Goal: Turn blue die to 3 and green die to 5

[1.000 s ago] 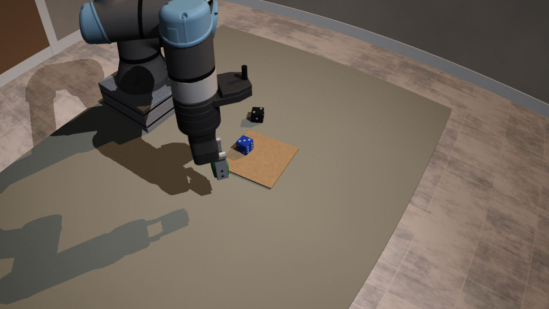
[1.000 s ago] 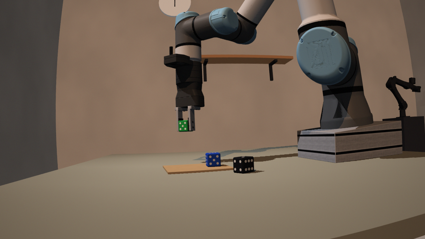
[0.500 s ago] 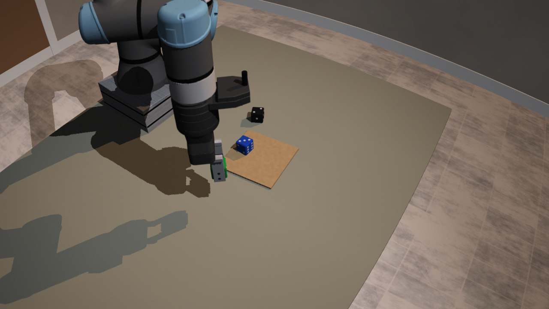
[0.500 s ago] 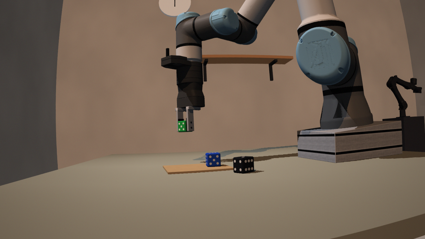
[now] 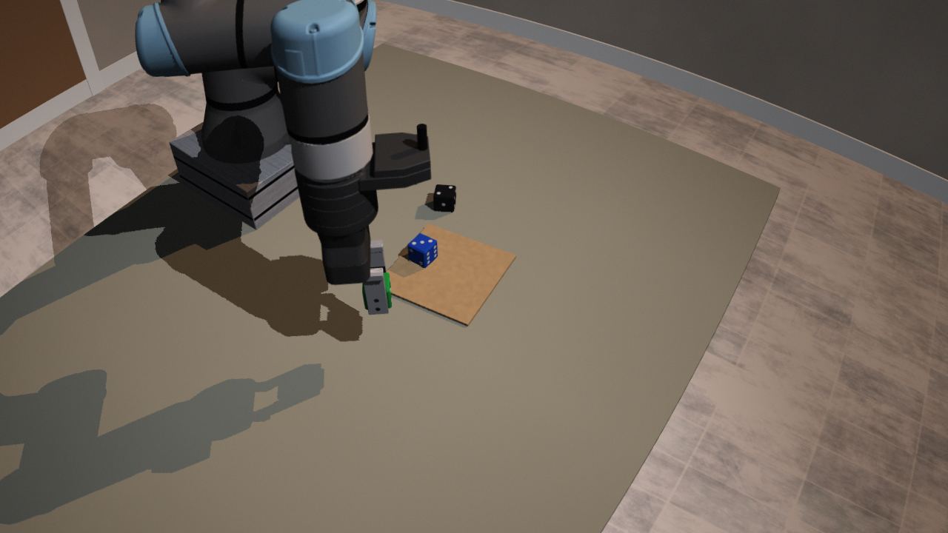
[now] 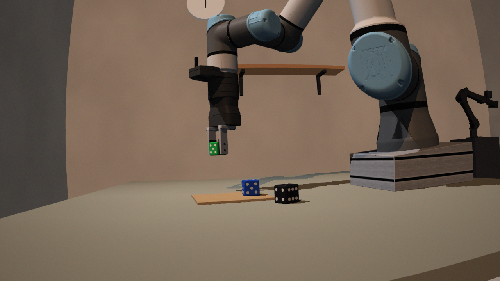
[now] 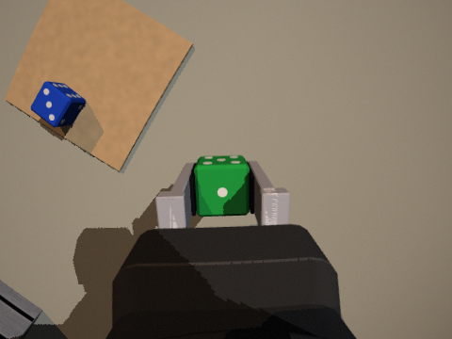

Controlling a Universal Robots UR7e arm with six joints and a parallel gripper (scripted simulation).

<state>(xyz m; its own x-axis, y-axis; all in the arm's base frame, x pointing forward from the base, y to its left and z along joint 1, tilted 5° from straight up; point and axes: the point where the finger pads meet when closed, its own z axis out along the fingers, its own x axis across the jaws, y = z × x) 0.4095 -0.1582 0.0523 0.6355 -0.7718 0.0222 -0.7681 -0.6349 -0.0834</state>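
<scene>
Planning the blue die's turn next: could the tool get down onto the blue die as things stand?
Probably not yet. The path down looks free, since the blue die sits alone on the mat, apart from the black die. But the tool is shut on the green die, high above the table.

The green die (image 7: pixel 221 194) was bright green with white pips; its face toward the wrist camera showed 1 pip, and above the table in the exterior view a face showed 5. The pincer (image 7: pixel 222 206) had pale grey fingers under a black body. The mat (image 5: pixel 457 278) was plain tan. On it, the blue die (image 5: pixel 422 249) was deep blue with white pips. Beside the mat, the black die (image 6: pixel 286 193) was black with white pips. The worktop (image 5: pixel 530 371) was dull olive-grey.
</scene>
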